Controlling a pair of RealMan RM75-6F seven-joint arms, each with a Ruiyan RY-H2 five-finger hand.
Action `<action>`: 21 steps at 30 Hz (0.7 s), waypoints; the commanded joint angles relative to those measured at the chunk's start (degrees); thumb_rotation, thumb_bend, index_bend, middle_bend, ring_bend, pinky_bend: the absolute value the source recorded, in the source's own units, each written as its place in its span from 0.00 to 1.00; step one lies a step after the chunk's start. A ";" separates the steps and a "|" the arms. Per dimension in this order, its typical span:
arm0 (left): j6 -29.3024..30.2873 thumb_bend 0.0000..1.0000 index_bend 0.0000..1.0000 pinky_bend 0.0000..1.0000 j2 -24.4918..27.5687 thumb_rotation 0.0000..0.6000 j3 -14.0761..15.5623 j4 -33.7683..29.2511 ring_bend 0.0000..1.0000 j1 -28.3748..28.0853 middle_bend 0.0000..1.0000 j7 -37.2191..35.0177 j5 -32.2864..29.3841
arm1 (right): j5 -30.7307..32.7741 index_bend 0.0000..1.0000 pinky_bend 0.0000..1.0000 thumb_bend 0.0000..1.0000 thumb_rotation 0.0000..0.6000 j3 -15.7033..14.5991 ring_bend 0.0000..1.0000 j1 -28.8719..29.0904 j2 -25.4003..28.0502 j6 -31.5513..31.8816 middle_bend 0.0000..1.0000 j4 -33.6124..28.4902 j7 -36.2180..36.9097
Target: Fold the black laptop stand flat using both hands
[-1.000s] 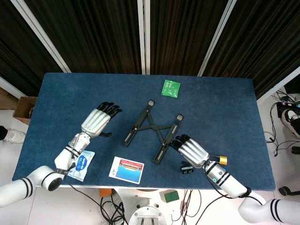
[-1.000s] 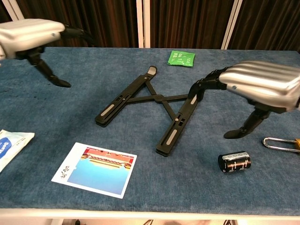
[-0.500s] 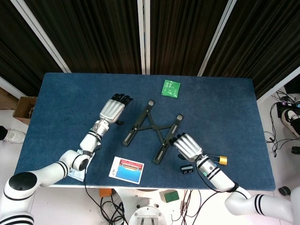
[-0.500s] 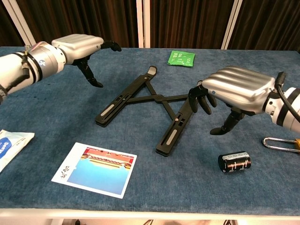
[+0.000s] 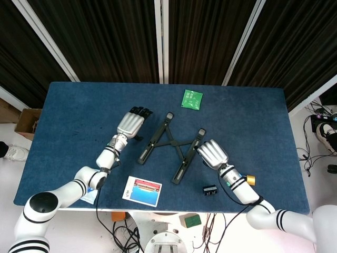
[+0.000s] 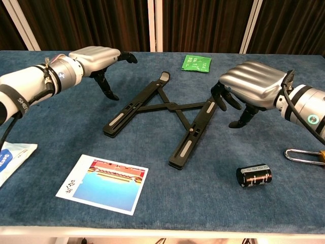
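Observation:
The black laptop stand [image 5: 171, 145] [image 6: 163, 109] lies spread open on the blue table, its two rails splayed apart and joined by crossed bars. My left hand [image 5: 131, 122] [image 6: 98, 56] hovers just left of the left rail's far end, fingers apart and holding nothing. My right hand [image 5: 211, 153] [image 6: 252, 86] is arched beside the right rail's far end. Its fingertips [image 6: 222, 99] hang right by that rail and its thumb points down at the cloth. I cannot tell whether they touch the rail. Nothing is in its grasp.
A green packet [image 5: 192, 98] [image 6: 196, 63] lies behind the stand. A picture card [image 5: 142, 191] [image 6: 103, 183] lies at the front. A black cylinder [image 5: 210, 190] [image 6: 254, 175] and a brass padlock [image 5: 248, 180] [image 6: 304, 155] sit front right, and a white-blue packet [image 6: 11, 158] front left.
Both hands have closed in on the stand. The left hand moved right toward the left rail. The right hand moved up along the right rail to its far end. The stand has not moved.

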 commanded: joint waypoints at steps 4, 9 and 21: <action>-0.56 0.03 0.13 0.12 -1.96 1.00 0.57 3.14 0.08 -1.19 0.11 -1.70 0.05 | -1.08 0.65 0.87 0.01 1.00 -0.64 0.71 1.22 -2.83 -0.33 0.78 3.60 1.87; -1.30 0.03 0.13 0.12 -3.38 1.00 0.78 4.77 0.08 -1.71 0.11 -3.81 -0.20 | -1.95 0.67 0.89 0.01 1.00 -0.69 0.73 2.07 -6.34 0.31 0.80 8.45 2.60; -1.34 0.03 0.13 0.12 -5.38 1.00 2.18 7.07 0.08 -2.69 0.11 -7.73 1.06 | -5.84 0.75 0.94 0.05 1.00 -1.24 0.78 3.43 -13.00 4.88 0.85 18.76 8.80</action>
